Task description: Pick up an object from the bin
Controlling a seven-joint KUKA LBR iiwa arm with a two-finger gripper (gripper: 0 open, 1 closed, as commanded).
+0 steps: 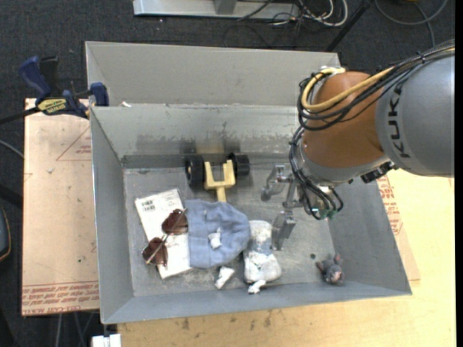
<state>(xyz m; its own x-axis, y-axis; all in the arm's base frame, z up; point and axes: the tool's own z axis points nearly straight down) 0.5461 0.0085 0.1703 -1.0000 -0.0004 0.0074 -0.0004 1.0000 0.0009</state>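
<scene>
Bin [108,194]: one; sloped walls gather everything on the floor.
Claw [280,207]: one; spread open, empty, low over bare floor, just beside white wads.
Blue cloth [217,230]: one, slumped centre.
White card [153,210]: one, flat, left.
Yellow-black toy [215,172]: one, against rear wall.
Sunglasses [163,238]: one pair, atop card.
White wads [262,266]: roughly five, front-centre; likeliest pick.
Grey toy [331,270]: one, front right.

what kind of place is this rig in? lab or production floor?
Probably a robotics lab, not production: a KUKA arm over a grey metal bin of mismatched odds and ends (sunglasses, blue cloth), dark carpet, and loose cables on the floor behind.
</scene>
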